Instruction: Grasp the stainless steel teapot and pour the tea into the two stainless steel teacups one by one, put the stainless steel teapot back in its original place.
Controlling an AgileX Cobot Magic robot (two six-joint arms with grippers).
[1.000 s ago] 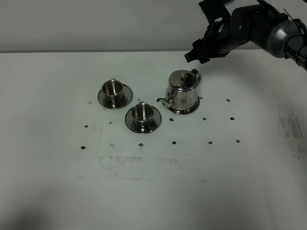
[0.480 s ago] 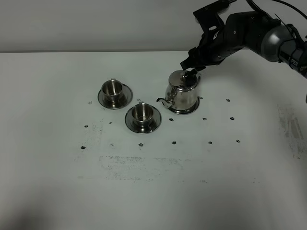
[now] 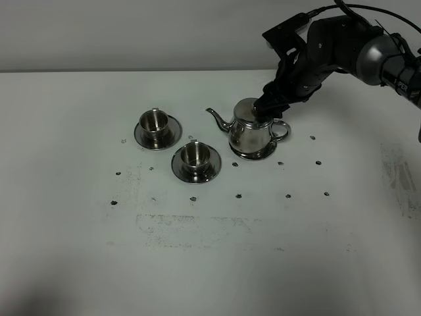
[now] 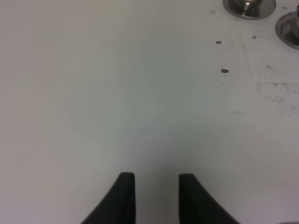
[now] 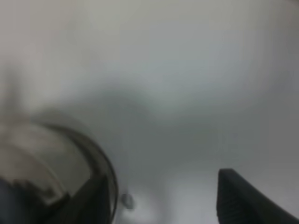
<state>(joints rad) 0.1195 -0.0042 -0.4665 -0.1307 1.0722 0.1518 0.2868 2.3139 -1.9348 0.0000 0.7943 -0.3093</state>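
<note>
The stainless steel teapot (image 3: pixel 250 133) stands on its round metal coaster (image 3: pixel 263 153) right of centre, spout to the left, loop handle to the right. My right gripper (image 3: pixel 265 107) is down at the lid, touching the top of the pot. In the right wrist view the gripper (image 5: pixel 163 200) has its fingers wide apart, with the blurred teapot (image 5: pixel 46 172) against one finger. Two stainless steel teacups (image 3: pixel 153 121) (image 3: pixel 195 154) sit on saucers left of the pot. My left gripper (image 4: pixel 156 196) is open over bare table, out of the exterior view. No tea shows.
The white table (image 3: pixel 210 250) carries several small dark specks around the pot and cups, and a scuffed patch (image 3: pixel 191 227) in front. The wall edge (image 3: pixel 131 71) runs along the back. Two saucer rims (image 4: pixel 247 7) (image 4: pixel 290 29) show in the left wrist view.
My right gripper came down onto the teapot's top. The teapot turned on its coaster: the spout swung from front-left to back-left, the handle from the back to the right.
</note>
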